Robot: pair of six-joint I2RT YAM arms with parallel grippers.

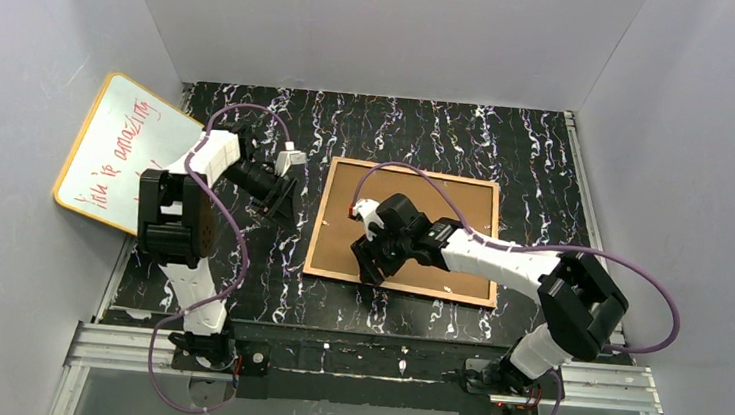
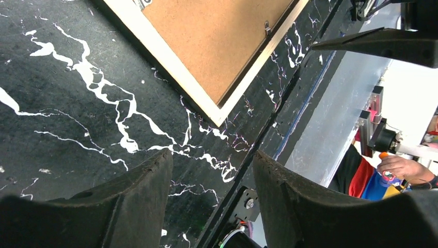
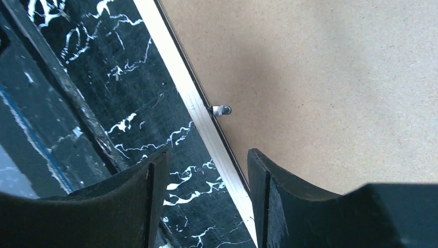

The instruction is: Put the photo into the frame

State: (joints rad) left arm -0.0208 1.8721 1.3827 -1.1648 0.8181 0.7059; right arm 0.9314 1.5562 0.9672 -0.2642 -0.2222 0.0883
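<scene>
Quick count: one frame (image 1: 412,171) right of middle, one backing board (image 1: 464,208) in it, one whiteboard (image 1: 122,151) far left, plus left arm (image 1: 213,154) and right arm (image 1: 499,259), so two.

You're looking at the frame (image 3: 202,120): pale wood rim, matt, smooth. Backing board (image 3: 330,77): brown pressed fibre, dull, faintly grainy. Clip (image 3: 221,109): bright metal. Table (image 1: 450,134): black with white veining, slight sheen. Your right gripper (image 3: 207,155): fingers (image 3: 294,206) matt black, edges rough. Whiteboard (image 1: 112,150): glossy white, yellow edge.
</scene>
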